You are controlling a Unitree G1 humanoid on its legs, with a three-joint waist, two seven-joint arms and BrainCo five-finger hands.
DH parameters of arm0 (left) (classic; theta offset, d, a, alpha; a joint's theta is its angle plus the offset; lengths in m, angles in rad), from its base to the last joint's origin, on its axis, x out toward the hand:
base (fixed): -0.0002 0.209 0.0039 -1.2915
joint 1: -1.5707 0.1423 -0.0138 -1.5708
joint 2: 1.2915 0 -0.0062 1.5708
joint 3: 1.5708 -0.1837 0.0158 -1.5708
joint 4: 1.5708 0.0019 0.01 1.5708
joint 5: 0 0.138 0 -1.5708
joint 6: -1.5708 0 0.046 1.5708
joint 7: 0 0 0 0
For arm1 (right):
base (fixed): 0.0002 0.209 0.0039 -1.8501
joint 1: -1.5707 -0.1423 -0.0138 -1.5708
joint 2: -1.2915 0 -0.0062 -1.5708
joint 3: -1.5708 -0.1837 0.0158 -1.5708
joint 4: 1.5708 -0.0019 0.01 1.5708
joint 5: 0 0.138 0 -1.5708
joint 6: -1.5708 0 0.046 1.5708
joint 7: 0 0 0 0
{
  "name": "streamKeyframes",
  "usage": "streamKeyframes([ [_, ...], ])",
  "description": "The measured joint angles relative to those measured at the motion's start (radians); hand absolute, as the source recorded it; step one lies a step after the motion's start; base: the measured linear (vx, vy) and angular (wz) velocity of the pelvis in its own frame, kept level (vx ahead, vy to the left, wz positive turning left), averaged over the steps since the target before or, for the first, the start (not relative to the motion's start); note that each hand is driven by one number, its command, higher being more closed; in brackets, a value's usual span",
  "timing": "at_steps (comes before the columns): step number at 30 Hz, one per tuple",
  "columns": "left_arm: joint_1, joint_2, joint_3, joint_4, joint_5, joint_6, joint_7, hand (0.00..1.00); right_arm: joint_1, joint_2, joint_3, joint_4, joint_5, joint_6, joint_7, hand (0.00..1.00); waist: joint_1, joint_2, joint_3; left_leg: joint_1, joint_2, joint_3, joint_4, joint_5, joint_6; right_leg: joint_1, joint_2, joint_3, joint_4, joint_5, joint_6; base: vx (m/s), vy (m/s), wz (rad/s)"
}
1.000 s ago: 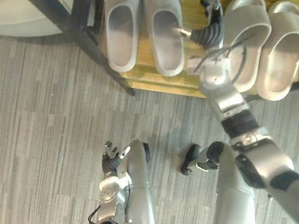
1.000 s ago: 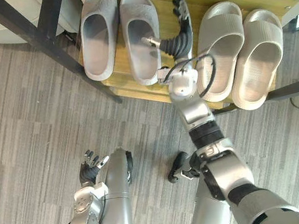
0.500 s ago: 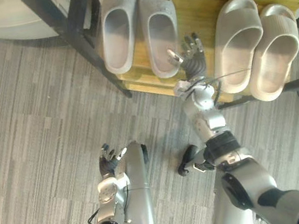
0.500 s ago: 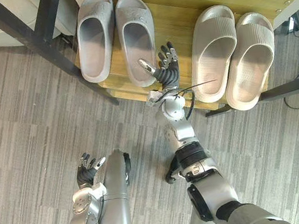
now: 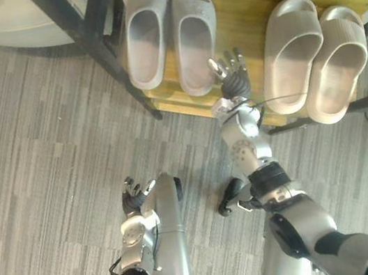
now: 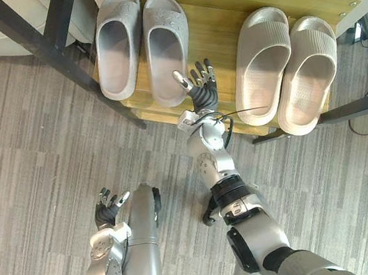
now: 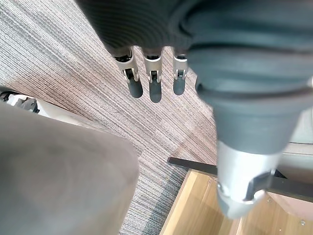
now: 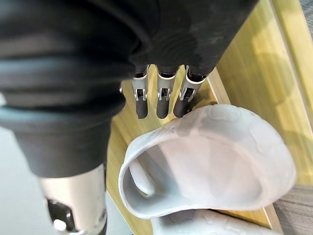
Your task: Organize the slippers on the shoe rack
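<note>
The right hand [image 5: 230, 73] is pulling back. A second ago it was reaching deep over the shoe rack [image 5: 242, 18]. Now it is hanging over the rack's front edge, in the middle. Its fingers [image 8: 161, 105] are sticking out straight and it is holding nothing.

Just beside it, a grey slipper [image 5: 194, 40] is lying on the rack. Its heel is poking out past the rack's front edge. A second grey slipper [image 5: 147, 36] is lying next to it, at the rack's left end. A beige slipper [image 5: 288, 42] and a second beige slipper [image 5: 339, 51] are sitting at the rack's right end. Their heels are sticking out over the front too. All four seem to be put away in pairs.

The left hand [image 5: 134, 192] is waiting low over the floor [image 5: 28, 135], well away from the rack. Its fingers are loose and empty.

Here is what could go wrong. The thumb is very near the grey heel. If the hand is swinging sideways while leaving, it may bump that heel. Then the slipper could be sliding off the rack's front.
</note>
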Motion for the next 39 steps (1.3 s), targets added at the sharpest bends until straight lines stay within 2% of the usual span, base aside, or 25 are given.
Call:
streamKeyframes([
  [2, -0.011, -0.005, 0.0, 0.008, 0.0, 0.0, 0.004, 0.0, -0.003, 0.013, 0.021, 0.002, 0.011, -0.001, 0.0, 0.0, 0.01, -0.001, -0.001, -0.003, -0.005, -0.005, 0.0, 0.002, -0.001, 0.001, -0.002, -0.004, 0.0, 0.0, 0.001, 0.02, -0.028, 0.06],
  [10, -0.013, -0.012, 0.003, 0.012, 0.0, 0.001, 0.019, 0.0, -0.018, 0.031, 0.024, 0.038, 0.076, -0.031, -0.003, 0.0, 0.011, 0.0, -0.002, -0.002, -0.014, -0.016, 0.0, 0.008, -0.003, 0.012, -0.009, -0.013, 0.001, -0.001, 0.0, 0.02, -0.025, 0.04],
  [16, -0.02, -0.014, 0.009, 0.037, 0.001, 0.003, 0.019, 0.0, -0.039, 0.021, 0.025, 0.075, 0.067, -0.015, -0.012, 0.0, 0.014, 0.001, -0.018, -0.002, -0.014, -0.017, -0.001, 0.009, -0.003, 0.013, -0.01, -0.014, 0.002, -0.001, 0.0, 0.02, -0.033, 0.01],
  [21, -0.021, -0.015, 0.01, 0.037, 0.0, 0.007, 0.019, 0.0, -0.034, 0.007, 0.022, 0.062, -0.022, 0.026, -0.024, 0.0, 0.014, 0.002, -0.024, -0.001, -0.015, -0.017, 0.0, 0.01, -0.002, 0.015, -0.01, -0.015, 0.001, -0.001, 0.0, 0.03, -0.033, 0.01],
  [24, -0.02, -0.015, 0.01, 0.039, 0.0, 0.016, 0.019, 0.0, 0.019, 0.008, 0.014, -0.052, -0.123, 0.05, -0.041, 0.0, 0.013, 0.002, -0.028, 0.007, -0.014, -0.014, -0.001, 0.011, -0.001, 0.02, -0.01, -0.011, 0.001, -0.001, 0.0, 0.02, -0.025, -0.01],
  [28, -0.011, -0.017, 0.01, 0.036, -0.001, 0.023, 0.019, 0.0, 0.112, 0.022, -0.039, -0.182, -0.204, 0.057, -0.062, 0.0, 0.007, 0.002, -0.028, 0.053, -0.008, -0.011, -0.01, 0.011, 0.0, 0.064, -0.005, -0.009, -0.014, 0.001, 0.001, 0.02, -0.048, -0.01],
  [34, -0.005, -0.014, 0.01, 0.026, -0.001, 0.023, 0.019, 0.0, 0.216, 0.032, -0.056, -0.287, -0.265, 0.062, -0.083, 0.0, -0.005, 0.001, -0.028, 0.09, 0.015, 0.019, -0.015, 0.006, 0.009, 0.077, 0.013, 0.018, -0.023, 0.007, 0.016, 0.0, -0.033, -0.14],
  [37, 0.009, -0.013, 0.007, 0.014, -0.001, 0.026, 0.013, 0.0, 0.269, 0.032, -0.043, -0.338, -0.319, 0.073, -0.08, 0.0, -0.022, 0.001, -0.026, 0.127, 0.023, 0.03, -0.023, 0.004, 0.012, 0.105, 0.022, 0.027, -0.033, 0.016, 0.007, 0.02, -0.041, -0.14],
  [39, 0.034, -0.015, 0.005, -0.002, -0.001, 0.027, 0.012, 0.0, 0.314, 0.032, -0.019, -0.377, -0.347, 0.076, -0.075, 0.0, -0.035, -0.001, -0.025, 0.168, 0.035, 0.045, -0.043, 0.003, 0.013, 0.136, 0.034, 0.035, -0.057, 0.021, 0.017, 0.02, -0.036, -0.24],
])
